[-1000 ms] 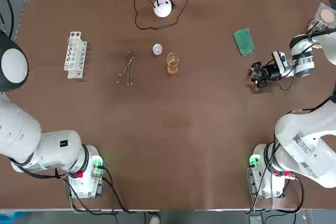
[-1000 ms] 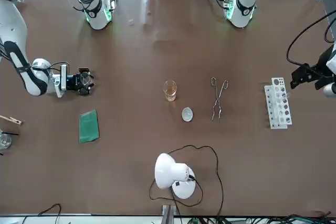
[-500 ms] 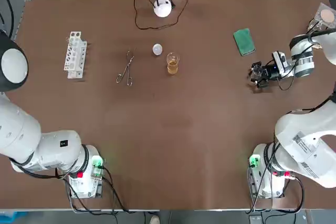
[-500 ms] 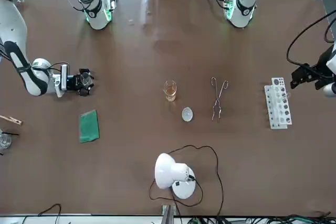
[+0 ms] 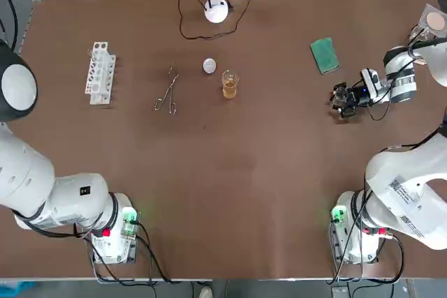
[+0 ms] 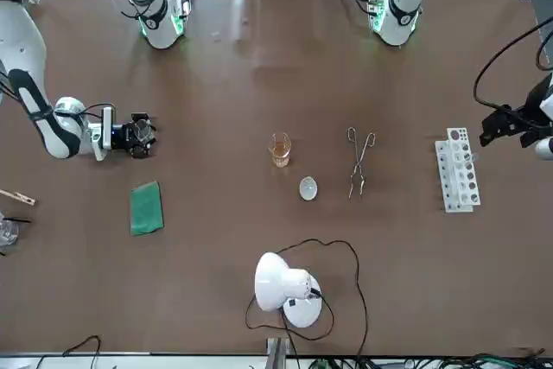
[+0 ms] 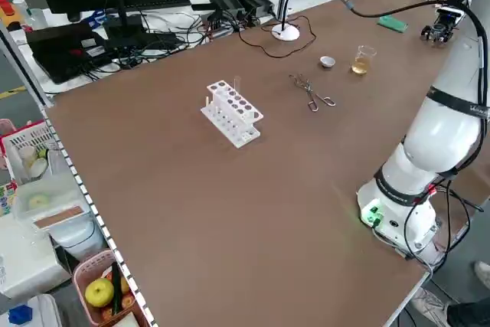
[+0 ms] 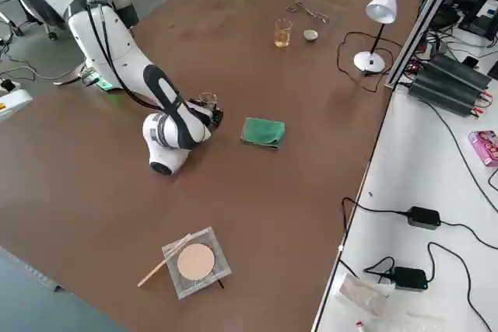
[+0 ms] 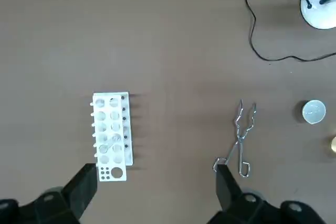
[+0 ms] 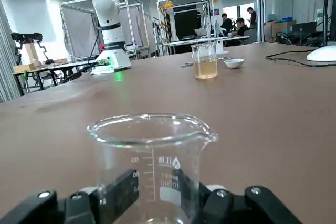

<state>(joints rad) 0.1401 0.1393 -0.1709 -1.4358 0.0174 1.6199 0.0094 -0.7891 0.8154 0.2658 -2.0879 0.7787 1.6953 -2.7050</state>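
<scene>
My right gripper (image 5: 340, 98) lies low over the right part of the table, shut on a clear glass beaker (image 10: 152, 163) that stands upright between its fingers (image 10: 122, 191). The beaker (image 6: 141, 133) looks empty. A green cloth (image 5: 324, 55) lies just beyond it. My left gripper (image 6: 510, 123) hangs high over the table's left side, open, its fingers (image 9: 84, 182) spread wide above a white test tube rack (image 9: 112, 136) and metal tongs (image 9: 241, 140).
A small beaker of amber liquid (image 5: 229, 84) and a small white dish (image 5: 209, 66) stand mid-table near the tongs (image 5: 167, 92). A white desk lamp (image 5: 216, 9) with its looped cable sits at the far edge. A weighing dish with a wooden stick (image 8: 194, 262) lies at the right edge.
The right gripper and its beaker have shifted only very slightly. Nothing else has moved.
</scene>
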